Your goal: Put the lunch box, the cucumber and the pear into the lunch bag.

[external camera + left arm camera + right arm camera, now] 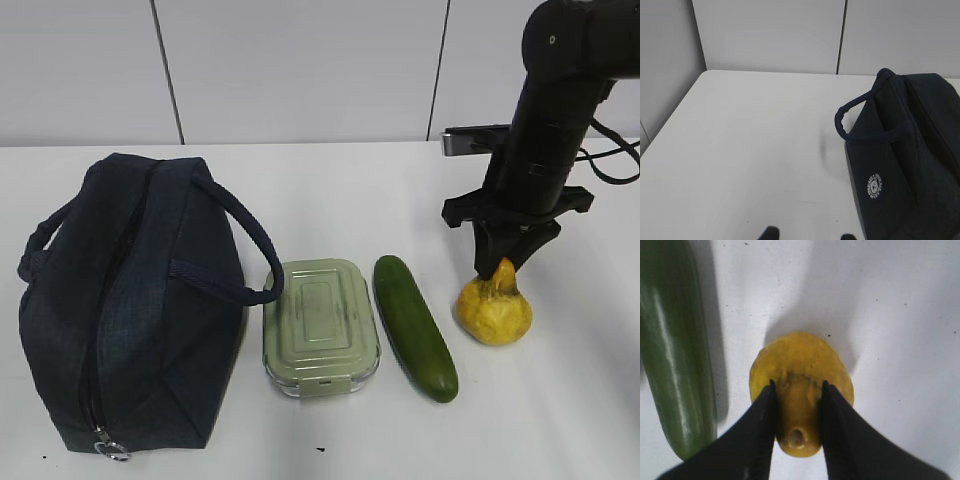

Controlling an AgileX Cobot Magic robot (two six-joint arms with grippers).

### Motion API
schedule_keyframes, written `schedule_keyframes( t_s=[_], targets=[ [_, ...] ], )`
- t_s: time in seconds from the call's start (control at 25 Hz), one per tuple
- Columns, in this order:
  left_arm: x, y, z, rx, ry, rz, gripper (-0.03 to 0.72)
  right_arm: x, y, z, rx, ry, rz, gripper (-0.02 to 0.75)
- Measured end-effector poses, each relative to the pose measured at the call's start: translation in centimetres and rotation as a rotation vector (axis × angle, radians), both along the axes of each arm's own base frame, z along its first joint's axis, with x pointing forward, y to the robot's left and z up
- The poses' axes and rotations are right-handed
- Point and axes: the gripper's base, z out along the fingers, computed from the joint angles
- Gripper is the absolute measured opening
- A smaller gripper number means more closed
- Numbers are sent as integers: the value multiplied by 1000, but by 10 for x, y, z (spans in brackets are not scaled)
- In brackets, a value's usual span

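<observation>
1. The right hand (pixel 797 390) was set down over the pear (pixel 494 308), its two fingers (pixel 762 415) closed against the pear's narrow top, probably because that neck gave a slimmer hold than the lumpy body.
2. The pear still rested on the table (pixel 560 420), directly beneath the hand.
3. The cucumber (pixel 415 327) lay just to the left of the gripped pear, apart from it.
4. The lunch box (pixel 321 327) sat beyond the cucumber, lid on, its contents not visible.
5. The lunch bag (pixel 130 300) lay farthest from the right hand; whether its zipper was open could not be told, and nothing was seen inside.
6. Of the left hand (pixel 807 235) only the fingertips showed, apart and empty, with the bag ahead to its right.
</observation>
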Motion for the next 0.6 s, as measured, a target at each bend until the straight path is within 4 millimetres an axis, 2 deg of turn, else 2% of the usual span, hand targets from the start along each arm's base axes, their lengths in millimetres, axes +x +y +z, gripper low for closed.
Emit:
schedule_keyframes(
  t_s=[0.2, 0.6],
  targets=[
    [0, 0, 0, 0, 0, 0, 238, -1, 0, 6, 4, -15, 6, 228],
    [0, 0, 0, 0, 0, 0, 238, -8, -1, 54, 29, -142, 4, 227]
  ],
)
